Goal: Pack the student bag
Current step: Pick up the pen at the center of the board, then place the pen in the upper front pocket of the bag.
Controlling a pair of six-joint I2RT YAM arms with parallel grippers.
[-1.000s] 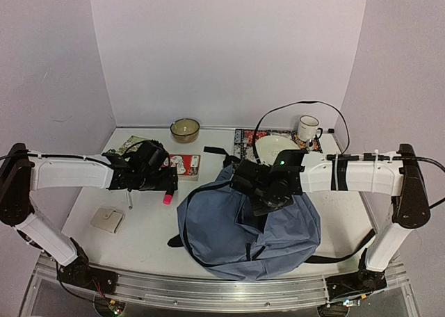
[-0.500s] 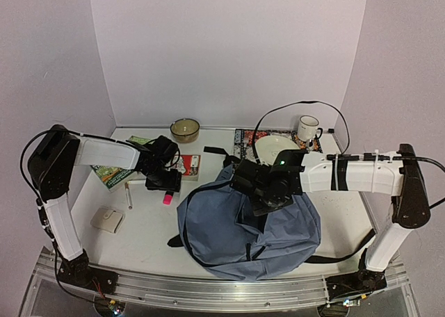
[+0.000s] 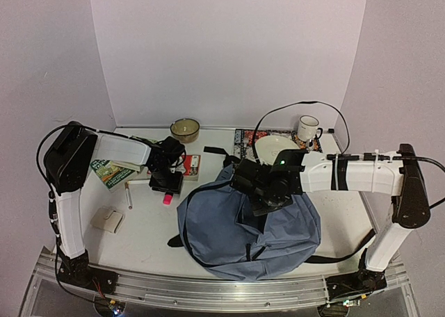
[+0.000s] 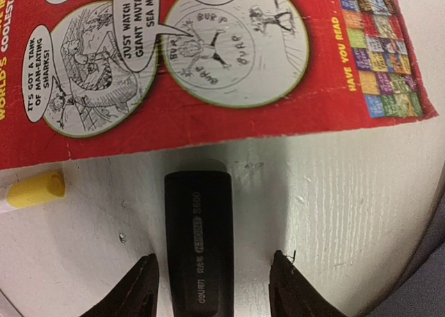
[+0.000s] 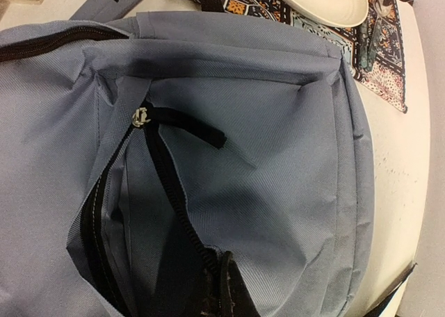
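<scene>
1 student bag (image 3: 229, 226), 1 red book (image 4: 208, 122), 1 black marker (image 4: 198, 240). Left pincer (image 4: 212, 282) spread astride the marker; right pincer (image 5: 224, 289) pinching the bag

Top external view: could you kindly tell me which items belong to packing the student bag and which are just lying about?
Likely for the job: student bag, black marker, red comic book, green book, pen.

Just lying about: bowl, mug, plate, patterned mat.

Book (image 3: 190, 164) left of student bag (image 3: 222, 226)
</scene>
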